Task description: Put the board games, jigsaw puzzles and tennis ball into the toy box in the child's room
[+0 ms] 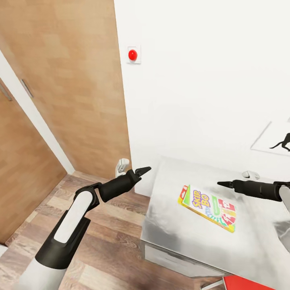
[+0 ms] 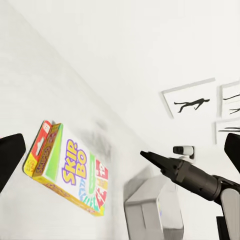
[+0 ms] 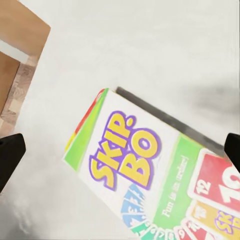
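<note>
Head view: card game box (image 1: pixel 208 207) flat on tabletop (image 1: pixel 193 241), not yet picked. Left hand (image 1: pixel 141 171) open, over floor. Right hand (image 1: pixel 225 184) open, above box.
Right wrist view: box (image 3: pixel 150 175) close below.

table (image 1: pixel 193 237) and silhouette picture (image 1: pixel 278 141) cropped

Red round button (image 1: pixel 132 54) on white wall plate, beside brown wooden door (image 1: pixel 68 80). Black silhouette picture (image 1: pixel 278 141) on white wall. Wood-plank floor (image 1: pixel 108 237) below.
</note>
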Tool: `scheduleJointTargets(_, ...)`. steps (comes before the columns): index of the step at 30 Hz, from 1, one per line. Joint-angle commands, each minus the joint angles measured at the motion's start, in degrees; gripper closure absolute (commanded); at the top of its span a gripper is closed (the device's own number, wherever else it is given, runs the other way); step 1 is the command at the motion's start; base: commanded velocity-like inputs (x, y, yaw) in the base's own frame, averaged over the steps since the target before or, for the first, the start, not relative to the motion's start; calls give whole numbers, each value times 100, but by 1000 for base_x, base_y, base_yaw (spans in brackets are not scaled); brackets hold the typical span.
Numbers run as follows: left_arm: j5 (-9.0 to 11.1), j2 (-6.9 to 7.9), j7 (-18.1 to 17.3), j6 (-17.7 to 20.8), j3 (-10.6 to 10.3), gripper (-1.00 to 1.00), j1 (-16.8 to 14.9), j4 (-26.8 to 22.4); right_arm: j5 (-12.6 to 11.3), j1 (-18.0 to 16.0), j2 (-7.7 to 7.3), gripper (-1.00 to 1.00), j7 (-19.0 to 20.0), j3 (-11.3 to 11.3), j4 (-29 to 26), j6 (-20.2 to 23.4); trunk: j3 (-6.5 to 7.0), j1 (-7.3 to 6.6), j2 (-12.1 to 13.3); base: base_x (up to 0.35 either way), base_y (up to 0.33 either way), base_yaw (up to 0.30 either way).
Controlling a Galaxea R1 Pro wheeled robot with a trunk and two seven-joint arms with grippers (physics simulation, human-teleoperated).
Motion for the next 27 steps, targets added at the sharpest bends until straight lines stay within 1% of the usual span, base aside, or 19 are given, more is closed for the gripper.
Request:
scheduleJointTargets(1,62,10,53,1,-3,-100,-5,-7,43,-4,31,-100,-4,-7,29,25,-10,6,-10,193,154,-186)
scheduleJointTargets(9,66,27,52,1,1,-100,-5,-7,43,4,124,-100,-181,-7,117,25,-10,6,-10,121,96,-221)
scheduleJointTargets(21,68,38,52,1,10,-100,-1,-7,47,4,167,-100,-256,2,168,25,-10,6,-10,32,25,-261)
scheduleJointTargets(27,68,42,58,1,15,-100,1,-7,49,18,180,-100,-261,4,181,25,-10,6,-10,7,6,-148)
